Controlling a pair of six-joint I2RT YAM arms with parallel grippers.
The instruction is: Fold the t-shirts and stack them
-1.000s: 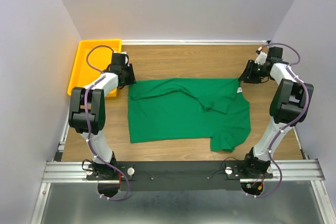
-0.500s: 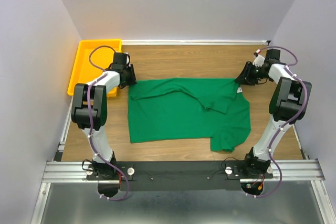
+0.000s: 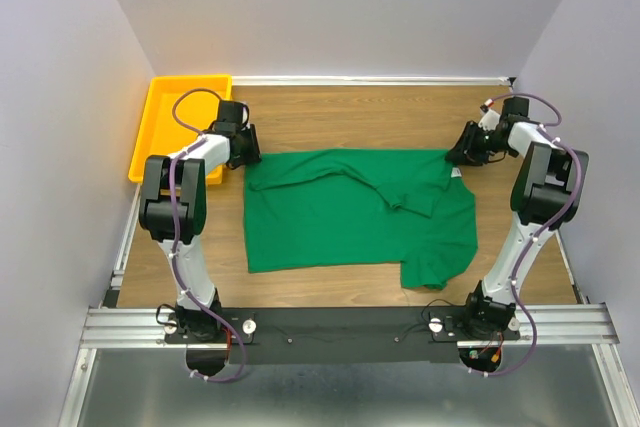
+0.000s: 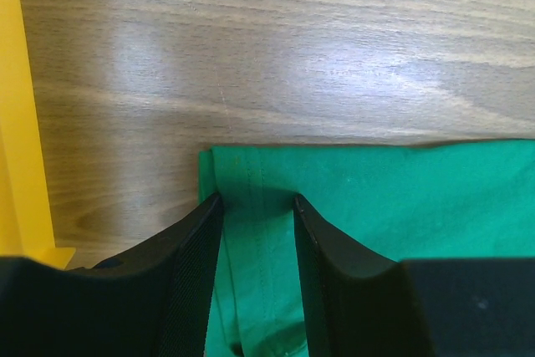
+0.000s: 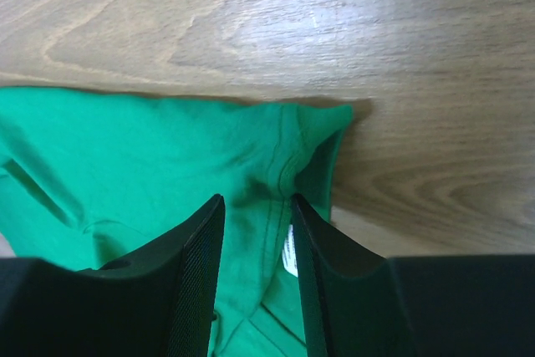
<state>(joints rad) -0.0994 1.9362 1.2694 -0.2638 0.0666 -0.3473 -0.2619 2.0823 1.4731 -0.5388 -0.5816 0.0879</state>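
Observation:
One green t-shirt (image 3: 360, 212) lies spread on the wooden table, partly folded, with a sleeve bunched near its middle. My left gripper (image 3: 248, 153) sits low at the shirt's far left corner. In the left wrist view its black fingers (image 4: 196, 240) stand apart astride the hemmed edge of the shirt (image 4: 401, 181), so the left gripper (image 4: 255, 200) is open. My right gripper (image 3: 457, 155) is at the far right corner. It (image 5: 255, 200) is also open, straddling a seamed ridge of the shirt (image 5: 125, 148) beside the small white label (image 5: 292, 261).
A yellow tray (image 3: 180, 107) stands at the back left, just beyond the left gripper; its wall (image 4: 17, 123) fills the left edge of the left wrist view. Bare wood (image 3: 350, 112) stretches behind the shirt up to the back wall.
Both arms have settled a little lower and closer to the shirt's far corners, and both sets of jaws have narrowed slightly. The shirt has not moved.

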